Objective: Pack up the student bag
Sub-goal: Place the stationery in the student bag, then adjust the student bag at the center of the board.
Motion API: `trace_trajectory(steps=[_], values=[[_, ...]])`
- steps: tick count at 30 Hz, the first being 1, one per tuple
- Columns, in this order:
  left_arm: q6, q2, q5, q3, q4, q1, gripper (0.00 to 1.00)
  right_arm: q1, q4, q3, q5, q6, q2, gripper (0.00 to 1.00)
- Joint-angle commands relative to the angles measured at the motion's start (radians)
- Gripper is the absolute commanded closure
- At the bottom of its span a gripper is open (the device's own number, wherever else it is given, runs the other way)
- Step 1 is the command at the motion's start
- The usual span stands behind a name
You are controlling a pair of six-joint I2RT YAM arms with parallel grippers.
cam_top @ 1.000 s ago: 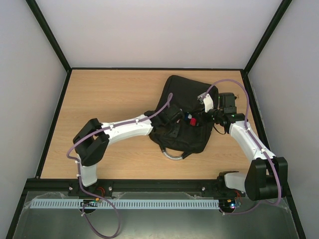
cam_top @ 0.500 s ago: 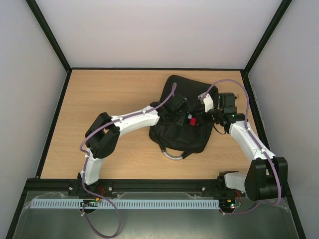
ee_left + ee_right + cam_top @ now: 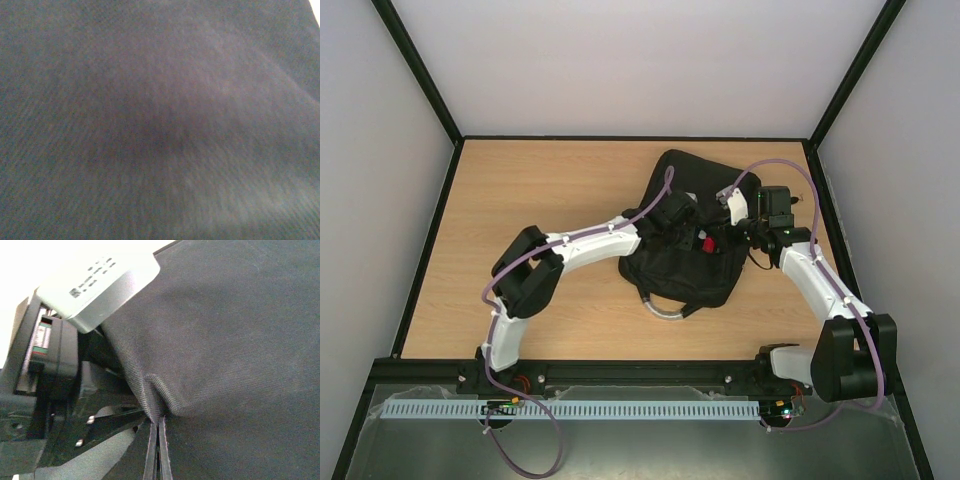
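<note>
**So: right arm pinching the student bag, left arm nose-deep in it**

The student bag (image 3: 685,280) lies flat on the table (image 3: 540,190), over toward the right rear corner. Its grey loop handle (image 3: 665,312) sticks out on the near side. Both arms meet over the middle of it.

The right gripper (image 3: 155,435) is clenched on a fold of the bag's black fabric. The right wrist view shows the two fingers squeezed together with cloth bunched between them, so it looks like it's holding an edge or flap up. The left gripper (image 3: 685,232) is down at the bag from the left side. Its own camera shows nothing but dark weave filling the whole picture, pressed right up close. Whether its jaws are apart or together, can't tell from any view. Whether there's anything in them, same story.

There's a small red thing (image 3: 705,243) showing right between the two grippers, at what's probably the opening. It's too small to say what it is.

Best guess at the step: something is being put into the bag while the right arm holds the mouth open. The next move probably calls for the left arm to back out straight along the line it points, without snagging cloth. The right one shouldn't let go until the left is clear, otherwise the flap flops onto it.
</note>
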Motion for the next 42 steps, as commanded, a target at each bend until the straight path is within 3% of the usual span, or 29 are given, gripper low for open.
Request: trace_trajectory(steps=[1,10,13,16,19,23,26,34,42], values=[[-0.027,-0.099,-0.018,-0.084,0.029,0.006,0.65,-0.001,-0.013,0.017,-0.049,-0.010,0.004,0.99],[0.012,-0.351,0.027,-0.229,-0.040,-0.020,0.56,-0.001,-0.013,0.016,-0.046,-0.012,0.009,0.99],[0.056,-0.433,-0.023,-0.319,-0.010,-0.017,0.54,-0.001,-0.028,0.019,-0.053,-0.032,0.025,0.97],[0.036,-0.486,-0.064,-0.418,0.033,0.044,0.49,-0.001,-0.107,0.042,-0.104,-0.106,0.071,0.84],[-0.014,-0.525,0.027,-0.528,0.126,0.146,0.47,-0.001,-0.242,0.112,-0.183,-0.161,0.145,0.60],[-0.038,-0.580,0.035,-0.629,0.200,0.227,0.45,-0.022,-0.339,0.212,-0.264,-0.122,0.172,0.56],[-0.047,-0.616,0.063,-0.695,0.261,0.272,0.43,-0.026,-0.342,0.232,-0.206,-0.074,0.161,0.56],[-0.053,-0.618,0.229,-0.818,0.408,0.310,0.40,-0.031,-0.226,0.232,0.120,0.079,0.189,0.54],[-0.057,-0.509,0.333,-0.827,0.512,0.310,0.43,0.049,-0.184,0.237,0.213,0.017,0.242,0.51]])
